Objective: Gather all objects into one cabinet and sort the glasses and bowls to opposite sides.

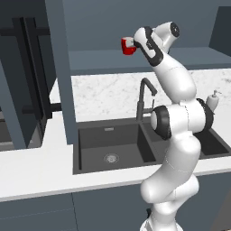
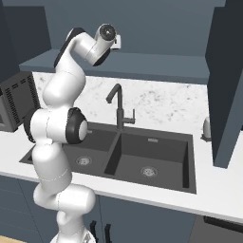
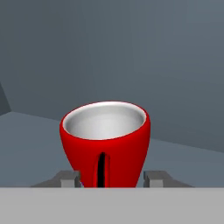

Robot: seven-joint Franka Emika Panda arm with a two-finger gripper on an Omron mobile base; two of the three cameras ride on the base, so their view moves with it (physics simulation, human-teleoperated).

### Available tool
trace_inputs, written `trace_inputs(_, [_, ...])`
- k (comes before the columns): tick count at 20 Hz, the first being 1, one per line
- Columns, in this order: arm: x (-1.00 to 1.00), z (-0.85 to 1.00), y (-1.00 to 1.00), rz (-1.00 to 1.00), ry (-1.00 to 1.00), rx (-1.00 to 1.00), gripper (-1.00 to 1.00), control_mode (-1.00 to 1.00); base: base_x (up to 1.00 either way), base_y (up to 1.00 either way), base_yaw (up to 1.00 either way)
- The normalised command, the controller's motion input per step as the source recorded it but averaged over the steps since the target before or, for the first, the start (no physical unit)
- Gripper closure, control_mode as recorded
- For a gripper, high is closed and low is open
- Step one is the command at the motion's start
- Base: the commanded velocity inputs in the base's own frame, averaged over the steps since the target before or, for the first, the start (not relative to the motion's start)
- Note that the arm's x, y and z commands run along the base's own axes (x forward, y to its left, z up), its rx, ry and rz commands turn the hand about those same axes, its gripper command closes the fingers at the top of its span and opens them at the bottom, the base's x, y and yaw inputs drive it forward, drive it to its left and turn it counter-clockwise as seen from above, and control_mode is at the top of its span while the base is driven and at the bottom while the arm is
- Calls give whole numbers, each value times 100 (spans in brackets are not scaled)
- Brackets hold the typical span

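The small bright red cup (image 3: 105, 144) is held above the cabinet's grey shelf (image 3: 30, 140), white inside, with a dark slit down its front. My gripper (image 3: 112, 178) is around its lower part, with one grey fingertip (image 3: 70, 178) against each side. In the left base view the raised arm reaches up and back to the red cup (image 1: 127, 47), and the gripper (image 1: 131, 44) is at the cup over the open cabinet shelf (image 1: 103, 65) above the sink. The cabinet's open door (image 1: 58, 67) hangs to the left. The mug and the bowl are out of view.
Below the shelf lies a dark double sink (image 1: 113, 149) with a black faucet (image 1: 143, 97) in a white counter (image 1: 36, 167). A soap dispenser (image 1: 213, 100) stands to the right of the sink. A dark slatted appliance (image 2: 19, 99) sits to the sink's left in the right base view.
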Motion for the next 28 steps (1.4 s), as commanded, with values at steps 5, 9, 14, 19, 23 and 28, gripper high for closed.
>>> trace_inputs(5, [0,0,0,0,0,0,100,-100,0,0,0])
trace_inputs(9, [0,0,0,0,0,0,100,-100,0,0,0])
trace_inputs(14, [0,0,0,0,0,0,100,-100,0,0,0])
trace_inputs(19, [-2,0,0,0,0,0,100,-100,0,0,0])
trace_inputs(23, [-76,0,-28,0,-4,0,100,-100,0,0,0])
trace_inputs(28, [-100,2,-61,-4,-12,0,100,-100,0,0,0])
